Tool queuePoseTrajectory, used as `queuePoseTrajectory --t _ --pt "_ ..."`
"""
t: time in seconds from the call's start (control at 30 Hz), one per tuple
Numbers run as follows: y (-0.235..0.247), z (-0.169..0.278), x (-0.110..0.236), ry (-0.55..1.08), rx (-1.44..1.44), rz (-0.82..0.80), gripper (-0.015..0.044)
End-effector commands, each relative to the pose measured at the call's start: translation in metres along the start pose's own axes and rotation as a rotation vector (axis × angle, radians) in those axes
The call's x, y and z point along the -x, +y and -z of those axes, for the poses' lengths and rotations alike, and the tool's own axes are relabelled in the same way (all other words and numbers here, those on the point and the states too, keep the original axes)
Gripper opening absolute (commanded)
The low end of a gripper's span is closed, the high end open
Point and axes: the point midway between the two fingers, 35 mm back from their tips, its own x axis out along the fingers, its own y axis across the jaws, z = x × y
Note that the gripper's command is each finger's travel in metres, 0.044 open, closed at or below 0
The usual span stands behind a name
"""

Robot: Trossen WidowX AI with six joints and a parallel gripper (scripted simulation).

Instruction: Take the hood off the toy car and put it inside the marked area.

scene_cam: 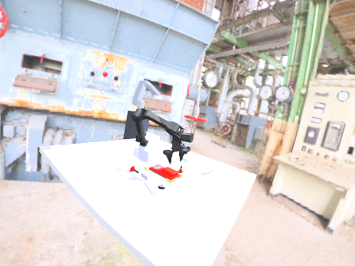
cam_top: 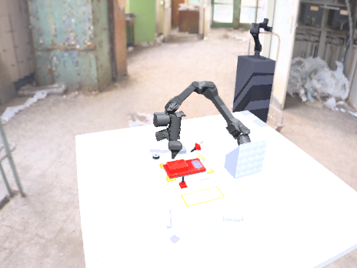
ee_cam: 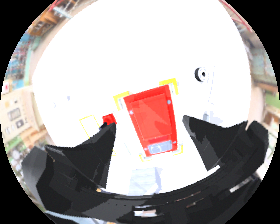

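The toy car (cam_top: 185,168) (scene_cam: 165,171) (ee_cam: 151,118) is flat and red and lies on the white table (cam_top: 115,220) (scene_cam: 191,211) between yellow corner marks. Its red hood (cam_top: 177,167) is the raised panel on the left half, still on the car beside a grey-blue window (cam_top: 198,164). My gripper (cam_top: 175,152) (scene_cam: 175,158) (ee_cam: 149,122) is open and empty. It points straight down just above the hood end of the car, with a finger on either side in the wrist view. The marked area (cam_top: 184,201), a yellow outlined rectangle, lies on the table in front of the car.
Small red parts (cam_top: 197,147) (cam_top: 183,184) (scene_cam: 132,169) and a black wheel (cam_top: 155,156) (scene_cam: 161,187) (ee_cam: 201,73) lie around the car. Pale parts (cam_top: 169,218) (cam_top: 232,219) lie nearer the front. The arm's white base block (cam_top: 246,159) stands to the right, a dark pedestal (cam_top: 254,82) behind the table.
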Motion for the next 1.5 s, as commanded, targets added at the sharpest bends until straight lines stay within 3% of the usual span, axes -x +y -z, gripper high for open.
queuePoseTrajectory --t 0.0,1.47 --pt "-0.005 0.021 -0.004 0.102 0.207 0.093 0.044" --pt "-0.006 0.025 -0.025 0.107 0.219 0.097 0.044"
